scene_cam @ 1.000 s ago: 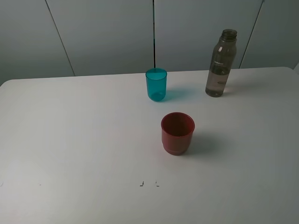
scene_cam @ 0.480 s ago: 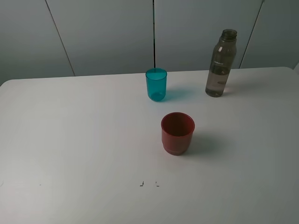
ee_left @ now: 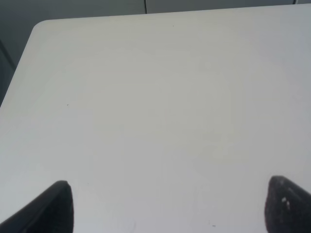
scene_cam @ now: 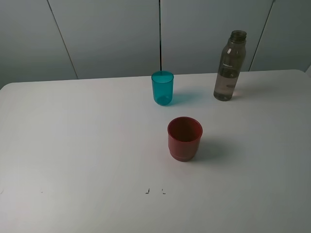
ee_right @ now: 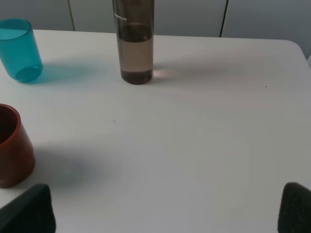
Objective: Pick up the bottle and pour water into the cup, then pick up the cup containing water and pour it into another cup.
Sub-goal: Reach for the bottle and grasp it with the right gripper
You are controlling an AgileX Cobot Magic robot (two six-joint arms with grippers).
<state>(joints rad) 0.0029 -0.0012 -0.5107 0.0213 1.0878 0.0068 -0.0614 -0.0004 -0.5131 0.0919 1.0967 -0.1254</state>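
Observation:
The smoky grey-brown bottle (scene_cam: 229,68) stands upright at the back right of the white table (scene_cam: 73,145), partly filled with water. The teal cup (scene_cam: 162,88) stands upright to its left. The wider red cup (scene_cam: 184,138) sits nearer the front, in the middle. No arm shows in the exterior view. In the right wrist view the bottle (ee_right: 135,48), the teal cup (ee_right: 18,48) and the red cup (ee_right: 12,150) lie well ahead of my right gripper (ee_right: 163,208), which is open and empty. My left gripper (ee_left: 170,206) is open over bare table (ee_left: 155,107).
Grey wall panels (scene_cam: 112,34) rise behind the table's back edge. Two small dark marks (scene_cam: 154,191) sit on the tabletop near the front. In the left wrist view the table's rounded corner (ee_left: 39,26) shows.

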